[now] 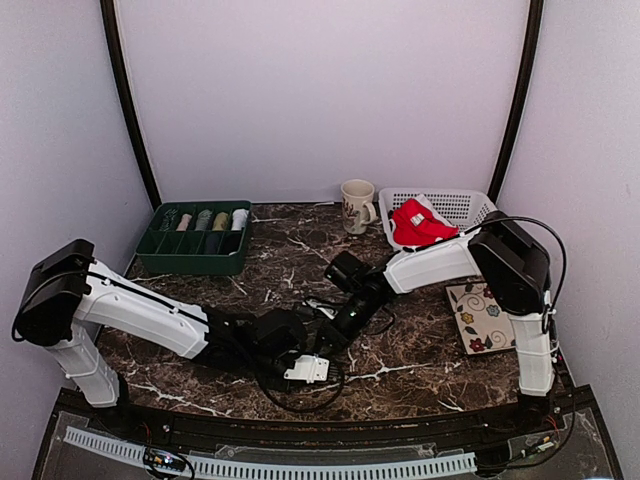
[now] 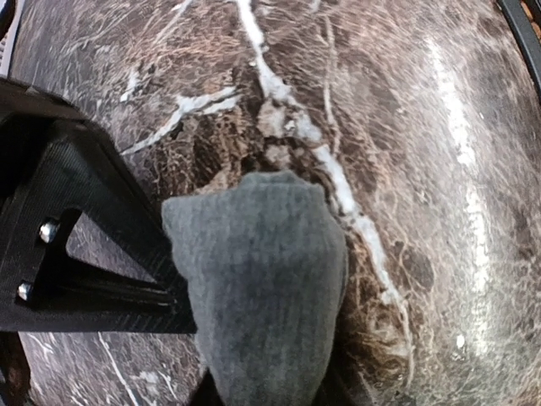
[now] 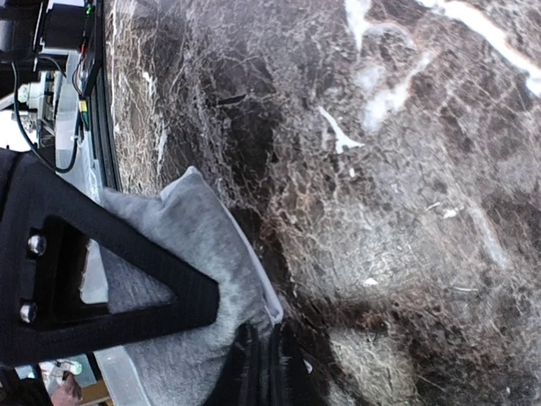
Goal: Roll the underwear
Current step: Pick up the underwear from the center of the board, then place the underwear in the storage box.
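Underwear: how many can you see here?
2. A red one lies in the white basket at the back right. A grey one is by the front middle of the marble table. More may be rolled up in the green tray.

The white left arm and white right arm stretch low toward the middle of the dark marble tabletop's near edge. The left hand pinches light grey cloth underwear. The right hand touches it, grip unclear.
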